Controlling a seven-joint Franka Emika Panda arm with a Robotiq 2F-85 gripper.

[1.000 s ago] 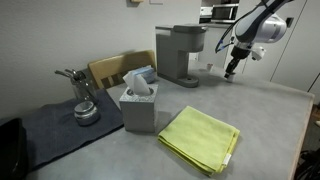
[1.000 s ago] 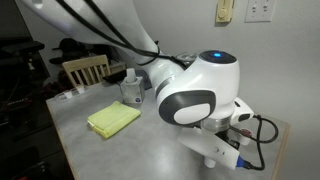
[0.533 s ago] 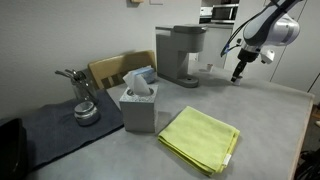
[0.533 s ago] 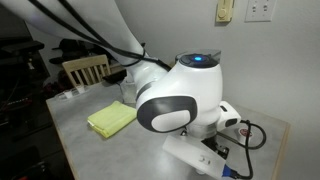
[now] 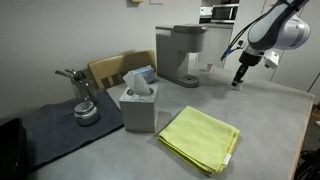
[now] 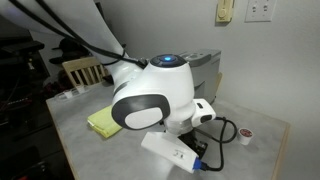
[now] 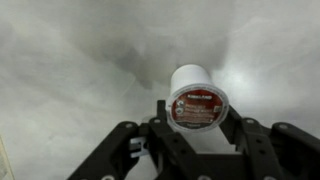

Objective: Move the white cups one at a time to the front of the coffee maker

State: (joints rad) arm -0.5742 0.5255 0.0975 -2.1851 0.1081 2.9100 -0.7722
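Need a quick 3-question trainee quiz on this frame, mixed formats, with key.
1. True or false: the gripper is shut on a white cup.
2. The folded cloth is: A blue, B yellow-green, C black.
3. Fill in: seen in the wrist view, the white cup's top is dark ___.
Key: 1 true; 2 B; 3 red.

Lid of white cup (image 7: 198, 100): a pale strip of print runs across the dark red top, reading KIRKLAND.
Rest of the scene: nothing legible, no brand, number or sign.
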